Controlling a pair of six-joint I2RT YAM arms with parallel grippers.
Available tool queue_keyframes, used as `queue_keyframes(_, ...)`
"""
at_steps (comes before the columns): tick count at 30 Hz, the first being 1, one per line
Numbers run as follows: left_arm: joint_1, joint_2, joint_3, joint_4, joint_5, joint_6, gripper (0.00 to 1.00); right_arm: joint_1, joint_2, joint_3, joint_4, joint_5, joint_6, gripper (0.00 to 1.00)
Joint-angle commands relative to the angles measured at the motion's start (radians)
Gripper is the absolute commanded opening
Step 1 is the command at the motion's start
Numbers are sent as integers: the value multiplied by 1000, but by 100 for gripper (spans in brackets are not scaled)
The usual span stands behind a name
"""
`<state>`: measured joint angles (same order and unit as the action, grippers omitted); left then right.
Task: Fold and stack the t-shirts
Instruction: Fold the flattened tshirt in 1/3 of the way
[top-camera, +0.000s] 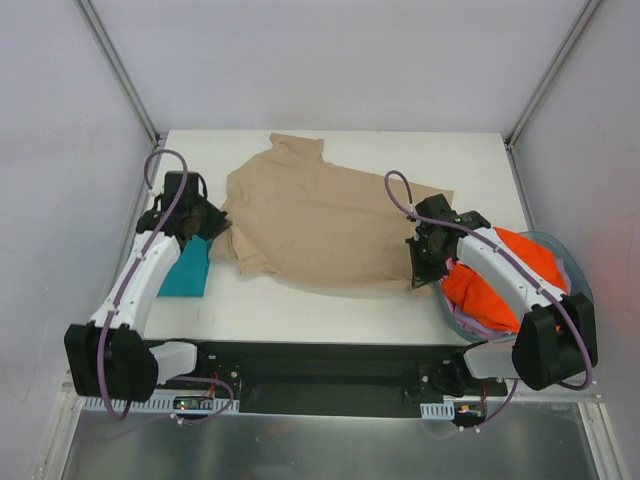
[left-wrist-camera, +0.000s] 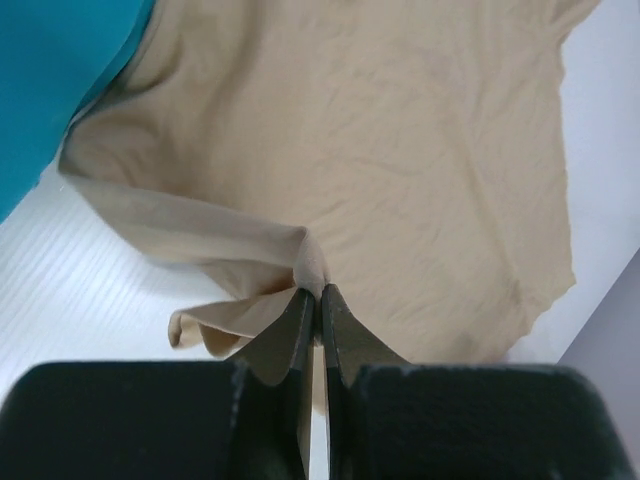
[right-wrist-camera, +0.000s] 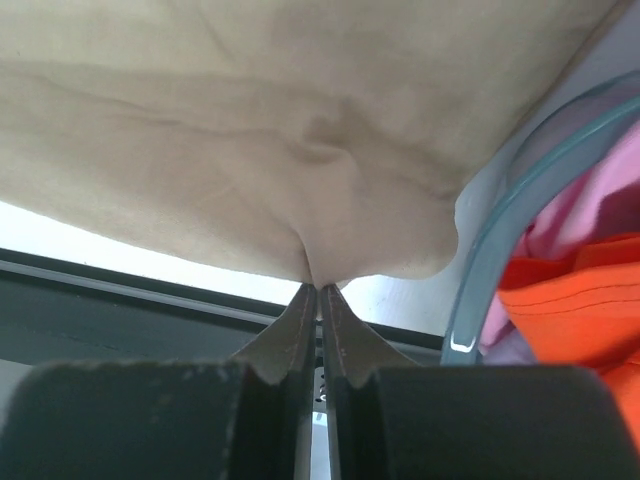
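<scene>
A large tan t-shirt (top-camera: 320, 215) lies spread across the middle of the table. My left gripper (top-camera: 207, 232) is shut on its left edge, a pinched fold of tan cloth (left-wrist-camera: 312, 265) between the jaws. My right gripper (top-camera: 418, 262) is shut on the shirt's near right edge (right-wrist-camera: 320, 270). A folded teal t-shirt (top-camera: 187, 268) lies by the left arm and shows at top left in the left wrist view (left-wrist-camera: 50, 80). Orange (top-camera: 500, 285), pink (right-wrist-camera: 580, 215) and lavender (top-camera: 468, 320) shirts lie in the basket.
A round blue-grey basket (top-camera: 570, 255) stands at the right edge under the right arm; its rim (right-wrist-camera: 490, 250) is close beside my right gripper. White enclosure walls ring the table. The black base rail (top-camera: 320, 365) runs along the near edge.
</scene>
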<state>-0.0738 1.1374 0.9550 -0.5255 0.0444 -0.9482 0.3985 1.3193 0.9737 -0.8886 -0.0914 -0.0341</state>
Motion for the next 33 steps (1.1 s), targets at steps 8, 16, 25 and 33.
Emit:
queue_keyframes(8, -26, 415, 402, 114, 29, 92, 0, -88, 141, 190, -49, -5, -56, 7)
queue_keyframes(16, -27, 686, 661, 113, 127, 155, 0, -138, 241, 282, -42, 10, -56, 7)
queue_keyframes(25, -41, 901, 878, 113, 160, 209, 0, -164, 351, 358, -35, 32, -49, 10)
queue_keyframes(33, -43, 1012, 959, 111, 195, 239, 27, -171, 417, 421, -47, 150, -12, 20)
